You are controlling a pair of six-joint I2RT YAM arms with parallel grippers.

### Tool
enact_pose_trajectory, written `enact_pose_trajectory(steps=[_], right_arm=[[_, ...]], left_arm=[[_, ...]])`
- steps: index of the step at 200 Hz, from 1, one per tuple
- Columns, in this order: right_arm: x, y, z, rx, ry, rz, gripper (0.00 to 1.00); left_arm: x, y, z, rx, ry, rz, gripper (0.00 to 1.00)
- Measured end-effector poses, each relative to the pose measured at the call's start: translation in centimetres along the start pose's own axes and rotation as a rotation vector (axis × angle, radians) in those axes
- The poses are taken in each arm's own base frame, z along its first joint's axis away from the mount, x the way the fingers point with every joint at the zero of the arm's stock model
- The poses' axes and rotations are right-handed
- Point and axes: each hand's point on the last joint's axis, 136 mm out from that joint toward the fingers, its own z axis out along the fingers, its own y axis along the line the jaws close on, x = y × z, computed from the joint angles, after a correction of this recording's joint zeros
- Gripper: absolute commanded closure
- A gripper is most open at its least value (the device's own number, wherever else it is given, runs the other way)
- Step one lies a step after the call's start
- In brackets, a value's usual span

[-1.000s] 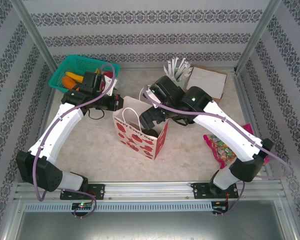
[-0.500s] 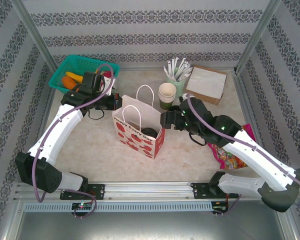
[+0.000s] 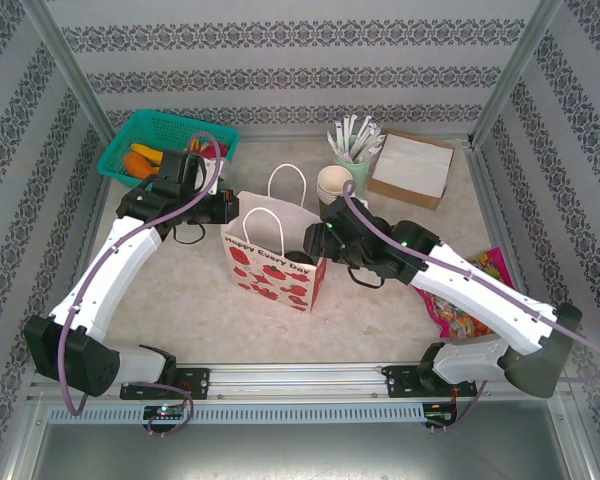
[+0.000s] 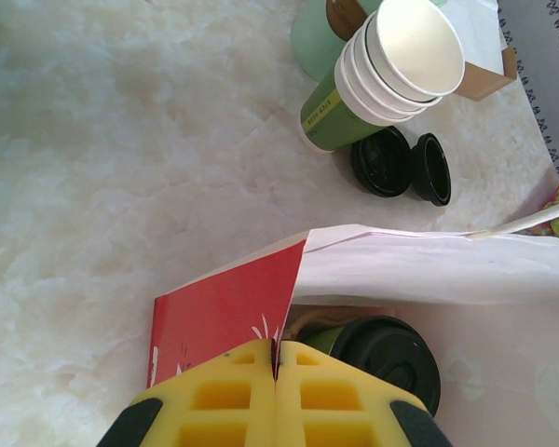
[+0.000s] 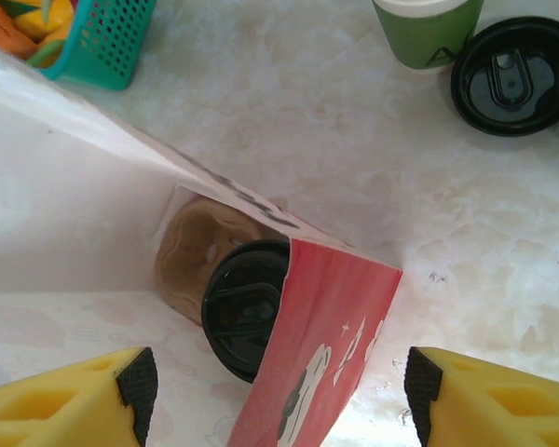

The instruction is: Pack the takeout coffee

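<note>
Comparing with half a second before, my right fingers (image 5: 65, 400) had closed in on the paper bag (image 3: 275, 265) and sat just at its right end, where earlier they had hung a little apart from it; a second before, that arm had been reaching over the bag's mouth and covering the stack of paper cups (image 4: 401, 56), which now stood in plain sight behind the bag; the bag itself had shifted slightly toward my left side, and my left arm had moved with it. My right fingers were spread wide, one on each side of the bag's red end panel, with a gap to it on both sides; my left fingers (image 4: 214, 400) were pressed together on the bag's upper edge, pinching the paper at a corner. The takeout coffee (image 5: 242, 307) sat inside the bag in a brown moulded cup holder, close to the red end; its round black lid was seated on top, and a strip of green side showed beside the lid in the left wrist view. Two loose black lids (image 4: 382, 160) lay on the bench (image 4: 121, 140) beside the cup stack.
</note>
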Motion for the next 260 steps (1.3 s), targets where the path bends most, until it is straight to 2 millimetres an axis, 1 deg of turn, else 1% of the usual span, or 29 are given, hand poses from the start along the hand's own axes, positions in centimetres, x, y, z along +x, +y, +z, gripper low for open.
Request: enact_pose_trajectory(steps=[22,36,61,85,113,127,155,195,215,235,260], right_arm=[[-0.1,0.4,0.3,0.01,0.01,-0.016,0.58],[-0.4,0.9,0.2,0.009,0.008,-0.02,0.68],[-1.0,1.6,0.0,0.016,0.009,-0.027,0.79],[-1.3,2.2,0.5,0.027,0.018,-0.065,0.86],[-2.1,3.1,1.3,0.039,0.021,-0.126,0.93],[-2.9,3.5,1.6,0.046,0.021,-0.159,1.0],[-4.8,4.0,2.6,0.058,0.012,-0.212,1.0],[-6.5,4.1,4.1,0.065,0.044,-0.269,1.0],[-7.6,4.0,4.8,0.063,0.058,-0.272,1.0],[-8.7,4.0,5.5,0.05,0.069,-0.267,1.0],[-9.6,3.7,6.6,0.039,0.088,-0.259,1.0]], left_arm=[[0.0,0.1,0.0,-0.004,-0.001,-0.004,1.0],[0.0,0.2,0.0,-0.011,-0.003,-0.007,0.96],[-0.1,0.4,0.0,-0.025,-0.008,-0.015,0.93],[-0.2,0.5,-0.1,-0.031,-0.011,-0.026,0.89],[-0.3,0.8,-0.1,-0.05,-0.017,-0.044,0.89],[-0.4,1.1,-0.1,-0.064,-0.021,-0.052,0.89],[-0.5,1.4,-0.1,-0.085,-0.03,-0.069,0.89],[-0.4,1.8,-0.7,-0.107,-0.052,-0.1,0.89],[-0.5,2.2,-1.1,-0.133,-0.074,-0.113,0.89],[-1.0,2.7,-1.5,-0.165,-0.106,-0.132,0.89],[-1.4,3.1,-1.5,-0.184,-0.138,-0.17,0.89]])
